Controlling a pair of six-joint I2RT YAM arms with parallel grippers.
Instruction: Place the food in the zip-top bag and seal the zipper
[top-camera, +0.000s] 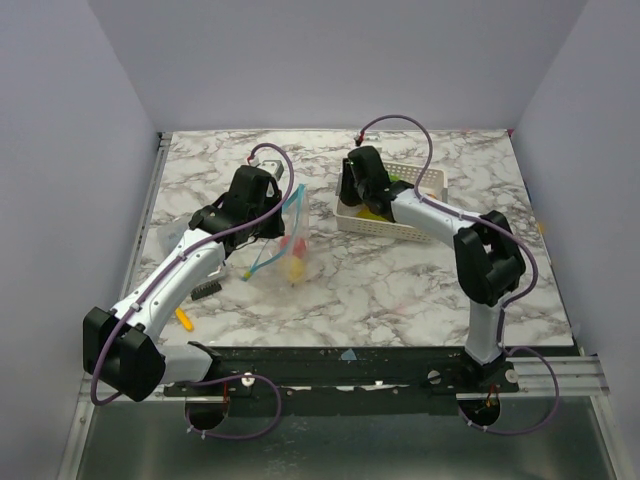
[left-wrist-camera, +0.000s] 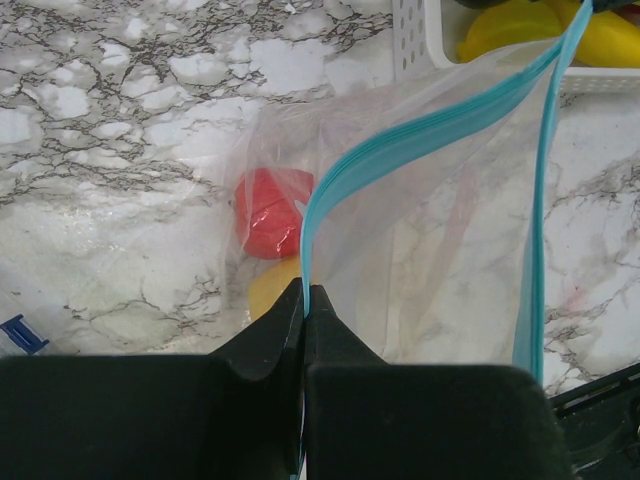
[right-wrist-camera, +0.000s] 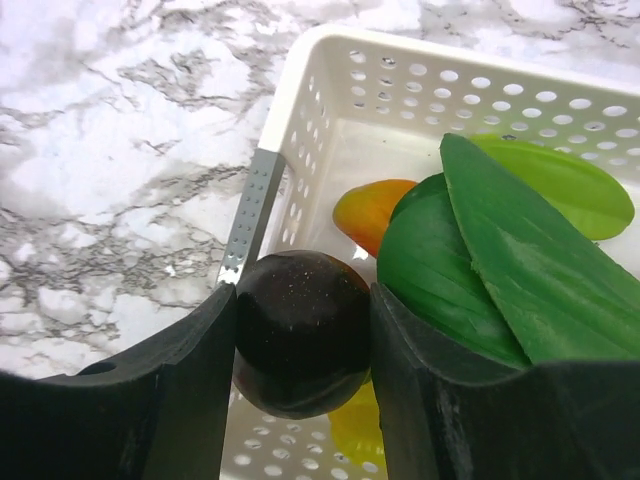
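**Left arm.** In the left wrist view, the left gripper (left-wrist-camera: 305, 300) sits at the bottom centre of the frame. Its fingers are pressed together on the zipper (left-wrist-camera: 400, 150), pinching the teal strip where it meets the fingertips. From there the strip rises to the upper right. A second teal strip runs down the right side of the frame, apart from the first, so the mouth of the zip-top bag (left-wrist-camera: 440, 240) stands parted. The clear film spreads up and to the right of the fingers.

**Contents of the bag.** A red piece of food (left-wrist-camera: 270, 210) lies just above and left of the fingertips, seen through the film. A yellow piece (left-wrist-camera: 270, 290) lies below it, right beside the left finger.

**Right arm.** In the right wrist view, the right gripper (right-wrist-camera: 303, 345) is at the lower centre. It is clamped on a dark purple fruit (right-wrist-camera: 300, 320), with both fingers touching its sides. The fruit sits over the near corner of the white perforated basket (right-wrist-camera: 330, 90).

**Basket.** Green leaves (right-wrist-camera: 500, 250) lie inside, just right of the fruit and against the right finger. An orange-yellow piece (right-wrist-camera: 368, 210) lies behind them.

**Overview.** In the top view the bag is at centre-left on the marble table (top-camera: 400, 290). The basket is at upper centre-right, near the bag but not touching it.
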